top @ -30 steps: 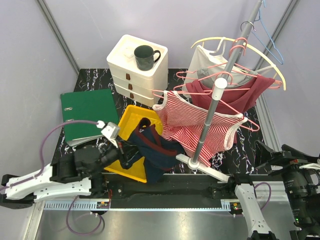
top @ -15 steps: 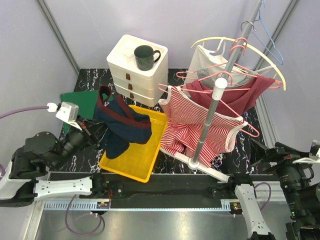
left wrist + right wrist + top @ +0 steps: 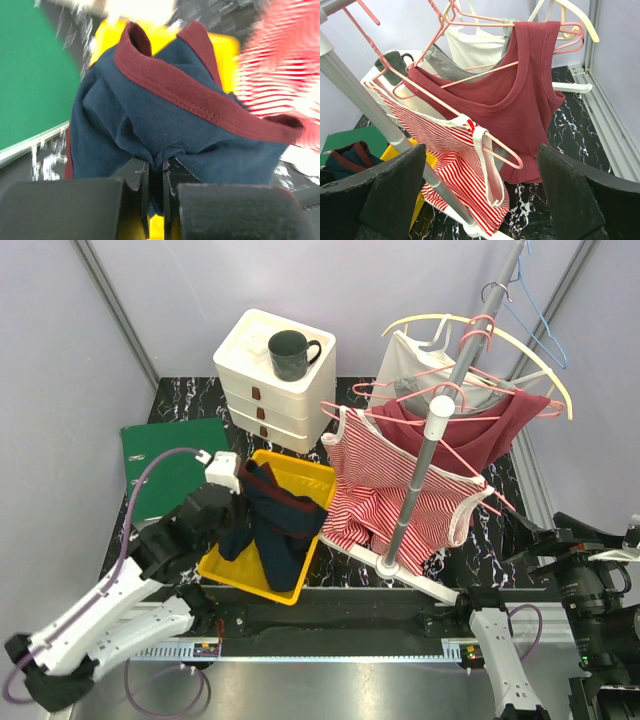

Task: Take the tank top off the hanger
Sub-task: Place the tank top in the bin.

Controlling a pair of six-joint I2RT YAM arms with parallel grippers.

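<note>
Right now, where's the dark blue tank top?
The dark blue tank top hangs left of centre in the top view, pinched by the left gripper over the yellow tray, beside the green binder.

Robot lab test cell.
Plain panel walls [image 3: 180,300] on aluminium struts [image 3: 115,310]; left arm [image 3: 100,615] and right arm [image 3: 585,600] bolted to a metal rail [image 3: 330,652] at the near edge of a black marble-print surface [image 3: 175,400], cable [image 3: 140,500] trailing. Staged props: drawer unit [image 3: 270,390] with mug [image 3: 291,353], green binder [image 3: 160,465], yellow tray [image 3: 225,565], clothes rack [image 3: 425,475] with hangers [image 3: 506,149].
</note>
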